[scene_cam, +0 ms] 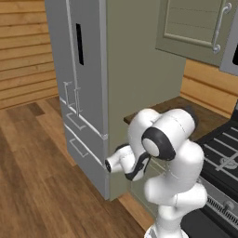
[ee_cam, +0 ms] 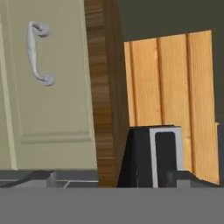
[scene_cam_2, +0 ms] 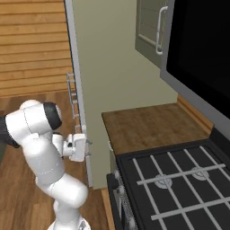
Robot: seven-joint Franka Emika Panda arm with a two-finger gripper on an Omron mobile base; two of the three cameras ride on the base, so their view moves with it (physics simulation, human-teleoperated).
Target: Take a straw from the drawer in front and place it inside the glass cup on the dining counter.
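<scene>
The gripper point(scene_cam_2: 85, 148) hangs at 9 o'clock of the stove point(scene_cam_2: 179, 179), near the fridge point(scene_cam: 83, 93). I cannot tell its jaws' opening (fingers hidden). It risks bumping the fridge if it swings wide.

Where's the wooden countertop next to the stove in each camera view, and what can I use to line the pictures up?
Left base view: the wooden countertop sits middle right, behind the arm's shoulder.
Right base view: the countertop is at centre, just beyond the stove.
Hand view: the view is rolled, so the countertop is an upright brown band left of centre.
Shared landmark: the orange plank wall behind it.
</scene>
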